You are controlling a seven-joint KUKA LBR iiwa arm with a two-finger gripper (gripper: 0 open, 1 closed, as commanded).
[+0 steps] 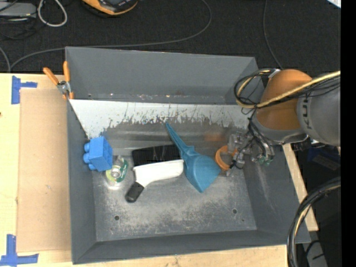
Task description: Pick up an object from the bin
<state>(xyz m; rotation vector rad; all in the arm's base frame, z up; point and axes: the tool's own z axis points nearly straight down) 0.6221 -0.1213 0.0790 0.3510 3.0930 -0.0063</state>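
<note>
As the task named no object, we logged what lay nearest the claw (239, 156): a small rounded orange piece (221, 159) on the floor of the bin (167, 227), toward its right side and touching or nearly touching the bowl of a blue scoop (197, 170). The claw sat low at that spot, just right of the orange piece. Its working end was masked by its own hardware and cables, so we could not tell whether it was open or closed, and nothing was seen gripped. Much of the orange piece was hidden by the scoop and the claw, so its full shape was uncertain. We judged it light, probably hard plastic or rubber, smooth enough to slip, and not fragile. A hold across its exposed rounded edge, on the side away from the scoop, looked best. We judged the scoop the alternative: stiff moulded plastic, light, with a long thin handle pointing up-left toward the back wall. That handle offered the surest place to pinch, whereas the wide bowl would likely slide out. Farther left lay a white handle-shaped piece (160, 171), a black slab (150, 153), a blue block (97, 153) and a clear round thing (115, 174), all well apart from the claw. Risk noted: closing on the orange piece could nudge the scoop too.
</note>
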